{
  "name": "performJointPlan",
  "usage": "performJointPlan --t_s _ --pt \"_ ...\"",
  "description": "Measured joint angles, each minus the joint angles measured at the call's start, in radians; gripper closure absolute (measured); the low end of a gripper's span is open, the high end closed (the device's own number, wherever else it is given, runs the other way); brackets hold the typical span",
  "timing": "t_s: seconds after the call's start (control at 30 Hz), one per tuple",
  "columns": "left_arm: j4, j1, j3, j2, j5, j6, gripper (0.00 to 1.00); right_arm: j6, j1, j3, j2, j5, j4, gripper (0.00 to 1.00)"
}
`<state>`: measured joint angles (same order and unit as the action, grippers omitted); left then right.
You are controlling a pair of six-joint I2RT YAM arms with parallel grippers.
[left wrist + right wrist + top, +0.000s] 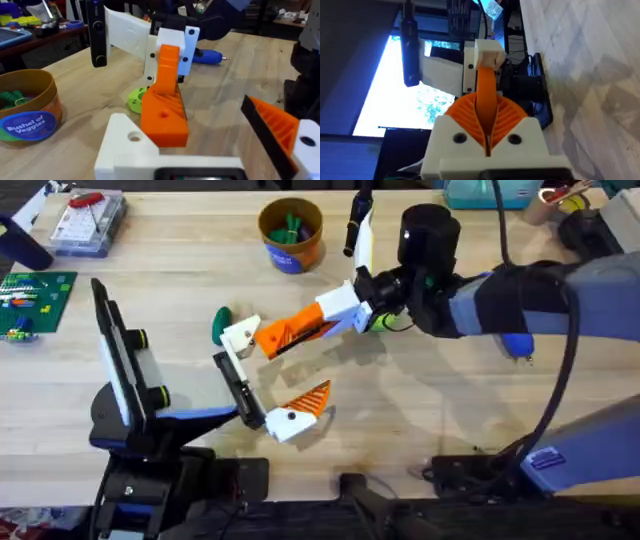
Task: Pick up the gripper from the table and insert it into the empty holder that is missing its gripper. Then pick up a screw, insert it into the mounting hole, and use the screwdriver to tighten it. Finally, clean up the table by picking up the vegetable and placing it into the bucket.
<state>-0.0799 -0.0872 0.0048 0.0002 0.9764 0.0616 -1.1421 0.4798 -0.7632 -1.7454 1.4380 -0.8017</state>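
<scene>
Two arms meet at mid-worktop. The right pincer [318, 320], white with orange ribbed pads [462, 115], is clamped on the smooth orange plastic wedge fingertip [285, 333], whose thick end rests against the angular white plastic socket holder [240, 333] on its thin black rail [240, 385]. Whether it is seated cannot be told. That holder appears to be one finger of the left pincer [270, 375], which stands wide open and holds nothing; its twin white block carrying a ribbed orange wedge [300, 412] lies well apart.

Handling, as a judgement: the fingertip looks like light, rigid printed plastic with slick flat flanks. It is best pinched across those flanks near the tip, as it is held here, which leaves the thick end and its mounting hole [163, 114] free. Ribbed pads should resist slipping, though a tilted push could wedge it askew.

A small dark green oval toy vegetable [220, 325] lies just beside the holder. The orange-rimmed, blue-labelled round bucket [290, 235] stands farther back on the pale wooden worktop [450, 410].
</scene>
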Motion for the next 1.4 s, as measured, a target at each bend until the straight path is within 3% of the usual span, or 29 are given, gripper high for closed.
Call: performJointPlan --t_s 0.8,1.4 --pt "-0.002 0.000 0.000 0.000 0.007 0.000 0.010 -0.040 0.017 -0.001 0.000 -0.035 0.017 0.984" --pt "-0.004 0.006 0.000 0.000 -0.030 -0.001 0.010 -0.039 0.035 -0.001 0.000 -0.088 -0.015 0.984"
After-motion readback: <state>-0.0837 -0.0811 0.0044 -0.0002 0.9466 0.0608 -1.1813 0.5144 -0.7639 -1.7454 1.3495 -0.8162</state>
